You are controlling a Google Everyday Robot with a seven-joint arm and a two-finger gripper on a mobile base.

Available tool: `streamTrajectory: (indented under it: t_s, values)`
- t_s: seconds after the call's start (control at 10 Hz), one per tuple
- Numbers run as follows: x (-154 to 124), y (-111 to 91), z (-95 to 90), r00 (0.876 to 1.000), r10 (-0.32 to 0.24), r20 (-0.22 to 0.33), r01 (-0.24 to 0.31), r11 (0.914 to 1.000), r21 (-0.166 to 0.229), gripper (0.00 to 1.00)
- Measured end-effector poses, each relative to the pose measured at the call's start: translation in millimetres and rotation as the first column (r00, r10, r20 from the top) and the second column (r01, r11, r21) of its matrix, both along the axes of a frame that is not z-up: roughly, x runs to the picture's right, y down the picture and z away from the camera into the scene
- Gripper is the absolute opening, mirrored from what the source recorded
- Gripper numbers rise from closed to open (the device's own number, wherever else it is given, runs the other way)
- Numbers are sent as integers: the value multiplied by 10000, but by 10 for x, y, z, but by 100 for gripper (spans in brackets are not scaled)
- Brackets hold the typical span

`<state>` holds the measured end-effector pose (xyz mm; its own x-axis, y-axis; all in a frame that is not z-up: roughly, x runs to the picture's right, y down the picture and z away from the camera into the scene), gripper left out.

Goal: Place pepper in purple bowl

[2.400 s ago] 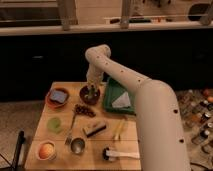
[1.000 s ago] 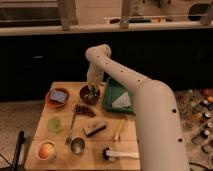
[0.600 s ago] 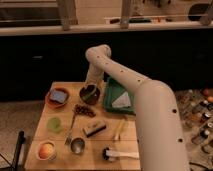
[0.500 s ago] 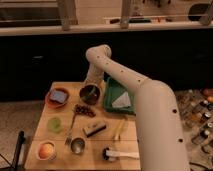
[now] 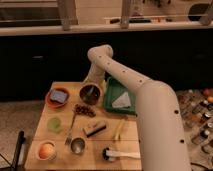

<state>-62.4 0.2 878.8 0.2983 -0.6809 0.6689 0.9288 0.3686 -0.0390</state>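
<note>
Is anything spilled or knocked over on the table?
No, nothing stands out. Nothing looks spilled, tipped or broken. The gripper hangs just above the purple bowl, and something green, probably the pepper, lies inside the bowl.

text/labels/brands/numbers: none readable on anything | gripper [image 5: 92, 85]: down at the purple bowl [image 5: 86, 99], rear centre
</note>
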Motion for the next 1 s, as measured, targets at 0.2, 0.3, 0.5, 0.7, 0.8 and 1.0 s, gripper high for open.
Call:
streamTrajectory:
  t_s: [0.2, 0.3, 0.5, 0.7, 0.8, 1.0]
  values:
    - [13, -6, 1, 10000, 1, 89, -1, 10000, 28, 80]
    - [5, -11, -3, 9999, -31, 157, 30, 10000, 44, 80]
    - [3, -27, -10, 9997, -50, 234, 49, 10000, 67, 80]
    - [1, -48, -21, 9995, -78, 320, 75, 9999, 91, 80]
    - [9, -46, -23, 9995, -82, 312, 80, 9999, 78, 80]
    - [10, -35, -31, 9995, -116, 303, 115, 9999, 32, 80]
